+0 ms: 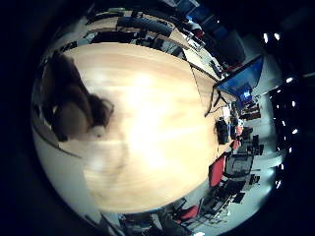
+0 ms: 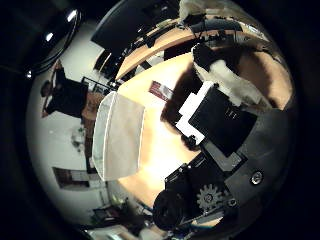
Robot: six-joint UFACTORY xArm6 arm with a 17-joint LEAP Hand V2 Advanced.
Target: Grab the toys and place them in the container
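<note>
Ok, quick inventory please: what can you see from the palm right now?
Plush toy: one, brown and tan, close against the palm, at the table's edge.
Container: one, white, open, on the table.
Flat packet: one, red and white, on the table beside the container.
Table: one, light wood, round-edged.
Chairs: several, red, beside the table.
Hand: one, white and black with geared parts; finger pose unclear.

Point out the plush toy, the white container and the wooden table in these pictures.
plush toy (image 1: pixel 74 115): little finger side palm view, on its tan and brown body.
white container (image 2: pixel 120 135): thumb side palm view, on its side wall.
wooden table (image 1: pixel 152 147): little finger side palm view, on bare tabletop.
</note>
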